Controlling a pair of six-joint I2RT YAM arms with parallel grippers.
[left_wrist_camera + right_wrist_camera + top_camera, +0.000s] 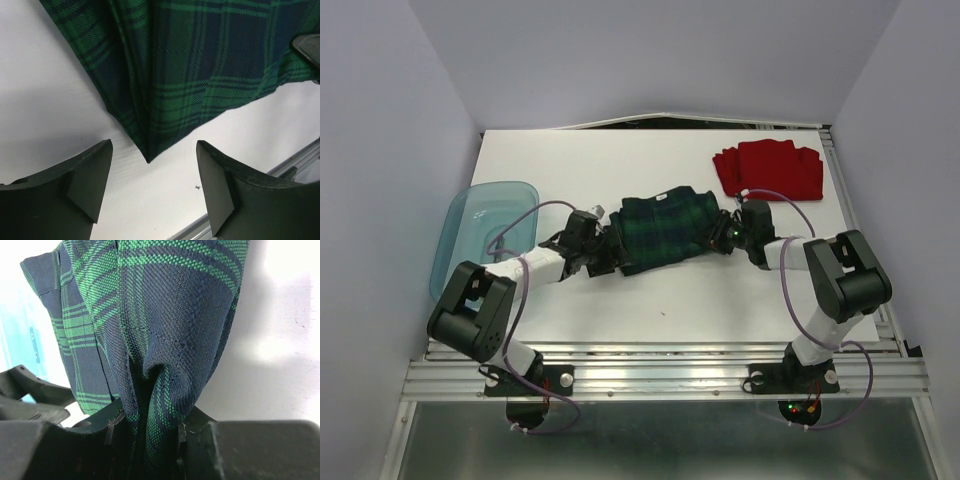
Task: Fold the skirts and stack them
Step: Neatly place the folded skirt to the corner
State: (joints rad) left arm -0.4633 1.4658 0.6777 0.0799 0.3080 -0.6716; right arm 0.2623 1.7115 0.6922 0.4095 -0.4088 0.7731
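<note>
The plaid skirt (165, 330) bunched in my right gripper (150, 427) covers its fingertips. My left wrist view cuts the skirt off at the top, and I can't identify a dark speck (198, 187) there; it's too small.

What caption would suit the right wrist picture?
Right gripper pinching a bunched fold of the plaid skirt.
</note>
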